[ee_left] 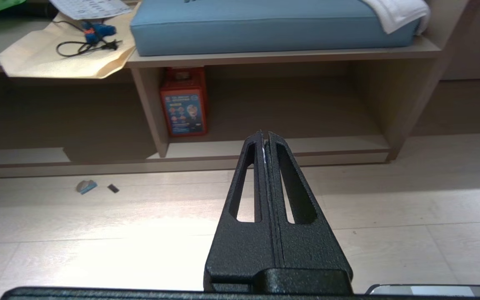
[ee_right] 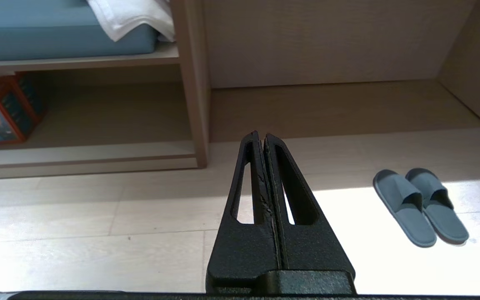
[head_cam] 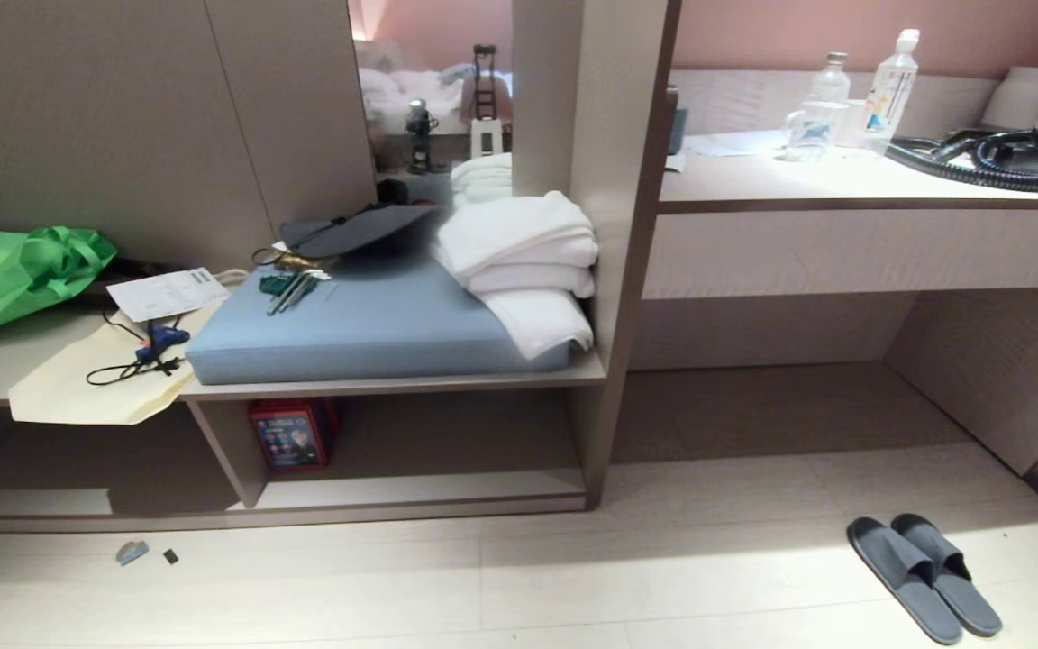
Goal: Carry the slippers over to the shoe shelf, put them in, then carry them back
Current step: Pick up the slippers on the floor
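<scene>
a long run of beige built-in furniture fills the upper half of the head view, with a desk top carrying bottles and a coiled black hose at upper right and a bench board with a blue cushion and a stack of white towels at centre. under that bench, at lower centre, the shoe shelf stands open to the floor, its pale base board bare except for a red box tucked at its left end. a green bag, a paper envelope and a small blue corded tool lie on the board at left. on the pale floor at lower right, the slippers sit side by side, touching, well apart from the shelf. neither arm enters the head view; in the wrist views the left gripper and the right gripper each point out over the floor with jaws pressed together, clenched on nothing. two small scraps lie on the floor at lower left, too small to identify, possibly litter. judged from this, the task has not begun: the pair is yet to be picked up, carried to the shelf, set inside and brought back, and the right arm looks the nearer one for the first reach.
</scene>
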